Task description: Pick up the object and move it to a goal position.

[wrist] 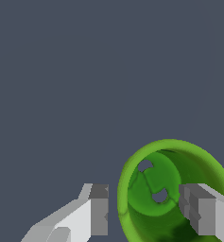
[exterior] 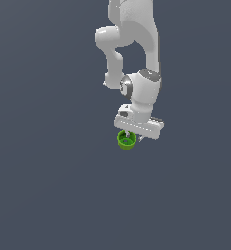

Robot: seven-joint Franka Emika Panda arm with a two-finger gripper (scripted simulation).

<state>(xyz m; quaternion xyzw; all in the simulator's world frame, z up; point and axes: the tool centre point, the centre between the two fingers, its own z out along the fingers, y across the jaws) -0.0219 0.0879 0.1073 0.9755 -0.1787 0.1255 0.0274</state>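
Observation:
The object is a small bright green cup [exterior: 126, 141] with a round rim, directly under the white gripper [exterior: 134, 136] in the exterior view. In the wrist view the cup [wrist: 151, 186] is seen from above, with two small holes in its bottom. The gripper [wrist: 144, 210] is open and its jaws straddle one side of the cup's wall. One fingertip [wrist: 100, 208] is outside the cup, with a small gap to the wall. The other fingertip [wrist: 198, 210] is inside the cup's mouth. I cannot tell whether the cup rests on the surface.
The surface all around is plain dark grey-blue [exterior: 48, 185]. The white arm [exterior: 136, 44] reaches down from the top of the exterior view. No other object or marker shows.

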